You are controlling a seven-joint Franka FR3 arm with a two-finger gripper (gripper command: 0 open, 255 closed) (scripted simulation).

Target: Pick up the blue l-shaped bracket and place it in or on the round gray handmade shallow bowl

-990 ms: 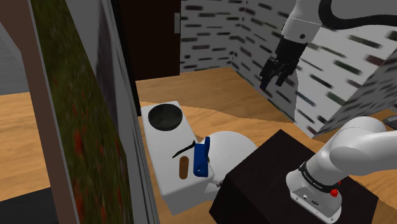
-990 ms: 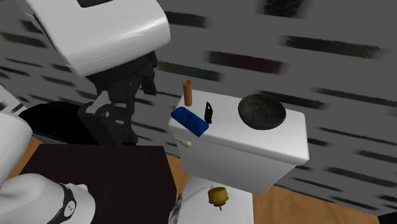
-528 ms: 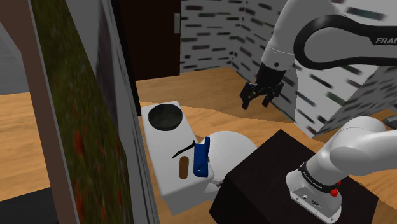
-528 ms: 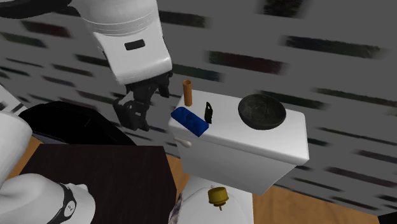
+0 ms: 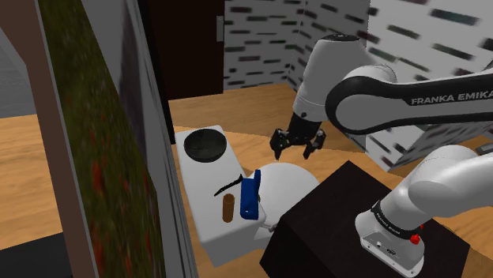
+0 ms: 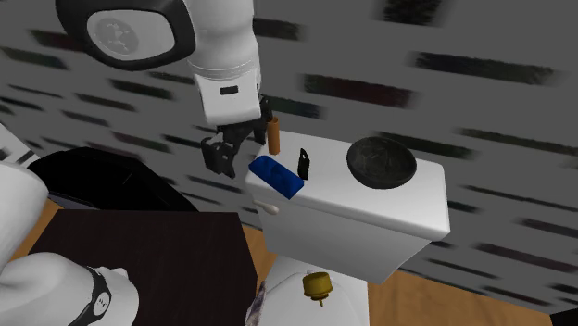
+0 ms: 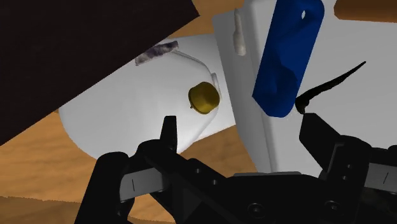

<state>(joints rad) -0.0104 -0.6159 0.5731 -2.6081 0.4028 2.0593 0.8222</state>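
A dash-patterned wall (image 5: 261, 47) closes the back of the shoulder view, and a mossy panel (image 5: 87, 134) leans in at 9 o'clock. The white arm (image 5: 371, 87) arcs over from the dark stand (image 5: 340, 213), which sits at 4 o'clock from the toilet (image 5: 288, 185). There is one of each.

The one tank (image 5: 197, 178) carries four things on its lid. The gripper (image 5: 299, 146) hangs above the toilet, at 1 o'clock from the tank's near end, touching nothing. In the wrist view its two fingers stand well apart with nothing between them, so the gripper (image 7: 240, 127) is released and empty.

One round dark bowl (image 6: 381, 162) sits near the lid's far end, at 3 o'clock in the second exterior view. One blue bracket (image 6: 276, 176) lies flat at the opposite end, right at the lid's edge, at 9 o'clock from the bowl and well apart from it. In that view the gripper (image 6: 225, 157) is near the bracket, at 10 o'clock from it.

One brown peg (image 6: 273, 132) stands upright just beside the bracket, at 12 o'clock from it. One thin black hook (image 6: 303, 164) stands at 3 o'clock from the bracket, between it and the bowl, on the straight line across the lid. In the wrist view, bracket (image 7: 289, 54) and hook (image 7: 331, 86) lie close together.

One small gold knob (image 7: 203, 97) rests on the toilet below the tank, at 5 o'clock from the bracket in the second exterior view.
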